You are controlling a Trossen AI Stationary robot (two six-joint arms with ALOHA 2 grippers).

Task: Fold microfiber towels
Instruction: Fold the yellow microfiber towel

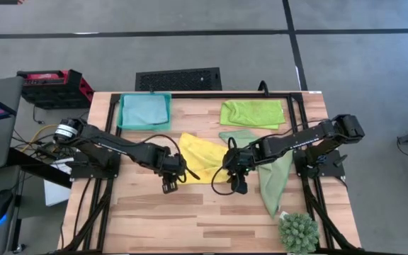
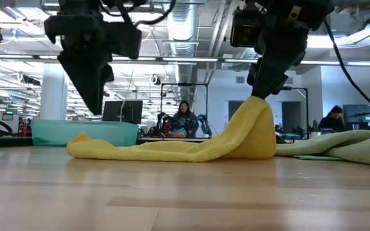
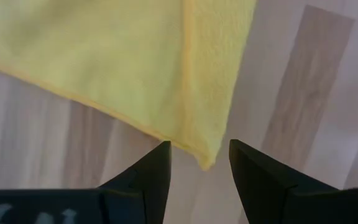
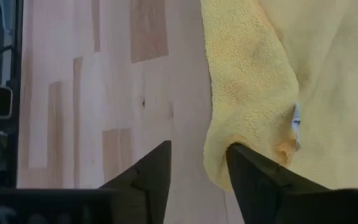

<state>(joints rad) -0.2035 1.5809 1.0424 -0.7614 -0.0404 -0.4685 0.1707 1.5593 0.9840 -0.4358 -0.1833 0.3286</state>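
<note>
While I look down from above, I count four towels on the wooden table (image 1: 154, 212); one yellow towel (image 1: 202, 157) lies in the middle, one lime green towel (image 1: 253, 113) lies at the far right, one sage green towel (image 1: 275, 177) lies on the right side, and one light blue towel (image 1: 144, 110) sits at the far left inside the one teal tray (image 1: 122, 120).

I see two arms and two claws; the left gripper (image 1: 170, 185) hangs over the near left corner of the yellow towel, and its two fingers (image 3: 148, 180) stand apart with the towel's corner showing between them; I see nothing pinched there.

The right gripper (image 1: 236, 185) is at the near right edge of the yellow towel; its two fingers (image 4: 253, 180) stand apart too, and one finger touches a bunched lump of the yellow cloth; the cloth is not squeezed between them.

From table height, the yellow towel lies flat on the left and rises into one tall hump (image 2: 252, 131) on the right, just under the right claw (image 2: 266, 80); the left claw (image 2: 94, 83) hangs above the flat end and is not touching it.

I count one spiky green plant (image 1: 298, 232) at the near right corner of the table; the sage green towel's tip reaches close to it.

Far behind the table I see two people (image 2: 184, 119) sitting in the room.
</note>
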